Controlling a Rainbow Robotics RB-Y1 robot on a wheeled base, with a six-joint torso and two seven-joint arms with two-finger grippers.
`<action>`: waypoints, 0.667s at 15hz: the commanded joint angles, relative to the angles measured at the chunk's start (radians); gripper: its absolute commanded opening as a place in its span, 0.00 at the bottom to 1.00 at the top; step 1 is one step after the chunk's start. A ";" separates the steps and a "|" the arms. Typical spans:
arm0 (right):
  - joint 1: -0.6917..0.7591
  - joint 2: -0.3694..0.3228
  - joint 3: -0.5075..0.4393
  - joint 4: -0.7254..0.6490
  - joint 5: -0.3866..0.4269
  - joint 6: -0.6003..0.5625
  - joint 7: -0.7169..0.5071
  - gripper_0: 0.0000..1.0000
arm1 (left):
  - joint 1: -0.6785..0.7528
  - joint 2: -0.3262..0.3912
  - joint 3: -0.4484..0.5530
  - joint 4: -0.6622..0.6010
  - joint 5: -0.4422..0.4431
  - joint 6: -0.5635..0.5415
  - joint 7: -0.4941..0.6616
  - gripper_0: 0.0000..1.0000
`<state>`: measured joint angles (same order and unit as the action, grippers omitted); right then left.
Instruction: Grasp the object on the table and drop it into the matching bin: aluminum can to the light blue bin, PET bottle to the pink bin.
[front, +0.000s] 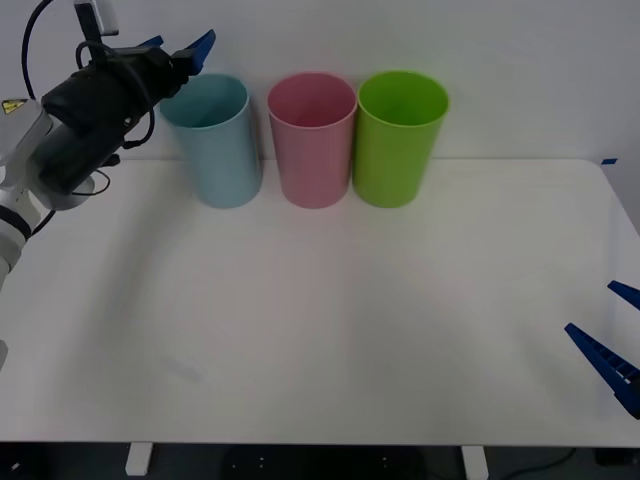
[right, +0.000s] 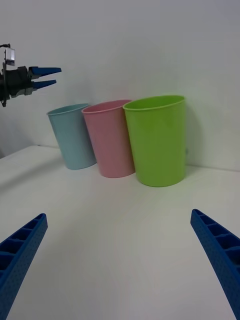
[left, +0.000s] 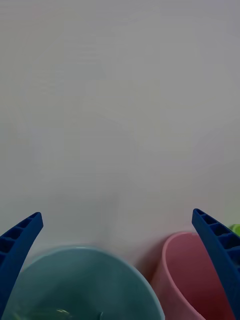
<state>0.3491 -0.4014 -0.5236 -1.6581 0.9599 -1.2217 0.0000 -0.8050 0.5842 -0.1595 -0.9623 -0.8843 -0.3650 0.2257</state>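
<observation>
The aluminum can (left: 62, 313) is hard to make out, perhaps that faint grey glint deep in the light blue bin (front: 225, 160) directly under the left gripper (front: 178, 45). I judge it light, thin-walled, slick and easily dented, best pinched gently around mid-body. The left gripper hangs over the bin's rim, fingers spread wide and empty, while the right gripper (front: 615, 330) waits low at the table (front: 320, 330) edge, also spread.

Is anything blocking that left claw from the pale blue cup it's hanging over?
Nothing visible. The left claw hangs open, holding nothing, above the light blue bin's open mouth, with only air between them.
</observation>
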 joint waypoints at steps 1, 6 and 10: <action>0.000 0.000 0.000 0.000 0.000 0.000 0.000 1.00 | 0.090 0.049 0.000 -0.092 0.051 -0.018 -0.002 1.00; 0.000 0.000 0.000 0.000 0.000 0.000 0.000 1.00 | 0.240 0.158 0.040 -0.174 0.113 -0.158 -0.003 1.00; 0.000 0.000 0.000 0.000 0.000 0.000 0.000 1.00 | 0.354 0.210 0.124 -0.188 0.111 -0.310 -0.048 1.00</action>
<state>0.3490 -0.4014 -0.5236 -1.6581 0.9599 -1.2217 0.0001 -0.4716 0.7876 -0.0525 -1.1505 -0.7724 -0.6456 0.1964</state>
